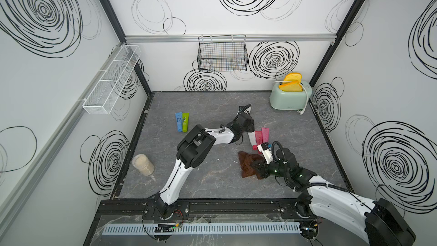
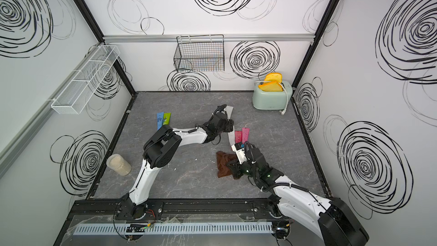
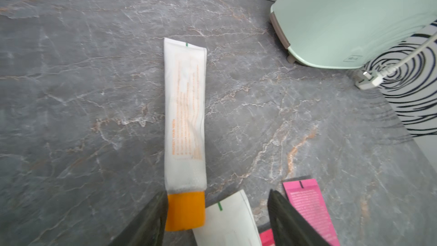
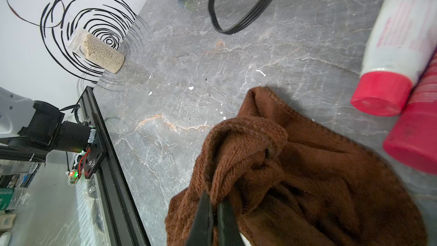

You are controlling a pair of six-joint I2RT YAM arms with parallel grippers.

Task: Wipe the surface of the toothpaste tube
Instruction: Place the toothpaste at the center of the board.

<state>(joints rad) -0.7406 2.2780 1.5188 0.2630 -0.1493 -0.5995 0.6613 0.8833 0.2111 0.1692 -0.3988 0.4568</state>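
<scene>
At the back corner of the grey marble table (image 1: pixel 212 185) stands a mint-green toaster (image 1: pixel 287 100), with two yellow slices (image 1: pixel 292 86) sticking out of its slots.

The toothpaste tube (image 3: pixel 184 114), white with orange print and an orange cap, lies flat on the table in front of the toaster, its crimped end the nearer to it. The left gripper (image 3: pixel 217 192) is released, its jaws spread wide. The orange cap sits right against one finger (image 3: pixel 151 218), and nothing is clamped.

Farther from the toaster, toward the front rail, the right gripper (image 4: pixel 214 199) is clenched on a fold of the brown cloth (image 4: pixel 307 173), the rest of which is crumpled on the table. Between the cloth and the toaster lie a white tube with a red cap (image 4: pixel 397 31) and two pink tubes (image 1: pixel 262 136).

Well away from the toaster, across the table, a blue tube (image 1: pixel 178 121) and a green tube (image 1: pixel 185 121) lie side by side. A clear jar (image 1: pixel 143 164) near that far edge is filled with beige grain.

On the back wall, up and across from the toaster, hangs a black wire basket (image 1: pixel 222 55); I cannot tell what it holds. A white mesh rack (image 1: pixel 111 81) with three compartments hangs on the side wall opposite the toaster.
</scene>
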